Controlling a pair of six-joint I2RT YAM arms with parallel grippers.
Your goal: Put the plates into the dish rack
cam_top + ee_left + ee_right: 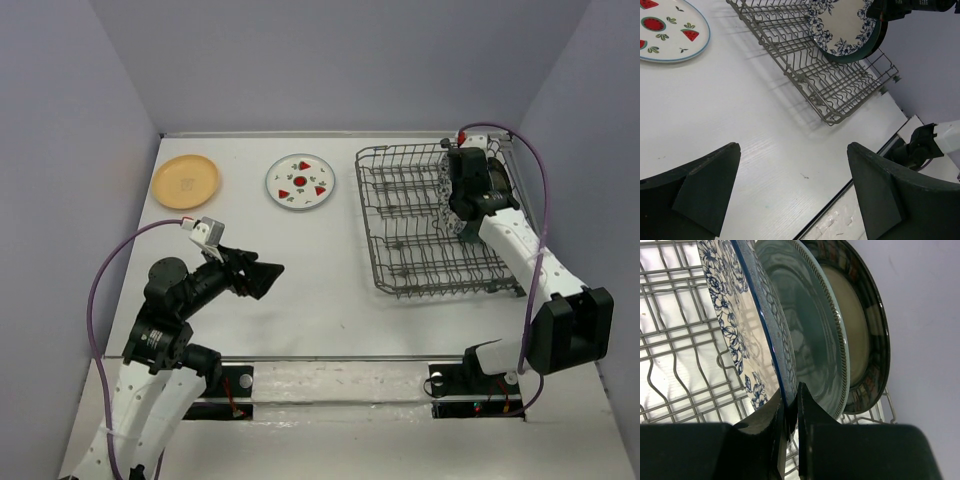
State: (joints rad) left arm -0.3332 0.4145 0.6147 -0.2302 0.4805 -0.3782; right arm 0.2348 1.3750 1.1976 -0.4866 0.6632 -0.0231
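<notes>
**Gripping the floral plate in the rack**

The right wrist view shows what the top view hides. The right gripper (pixel 791 396) is closed tight on the upper rim of the floral plate (pixel 732 325), which stands on edge in the rack (pixel 680 345). Close behind it, the teal plate (pixel 810 330) and the beige plate (pixel 856 335) also stand on edge. In the top view the right arm covers most of these three plates.

Only the top view shows the orange plate (pixel 186 181) and the whole fruit plate (pixel 300 183). Both lie flat on the table (pixel 300 310), left of the rack.

The left gripper (pixel 793 150) hangs over bare table with its jaws spread wide and holds nothing.

The left wrist view cuts off the fruit plate at the frame edge. No view shows whether the floral plate sits between tines.
</notes>
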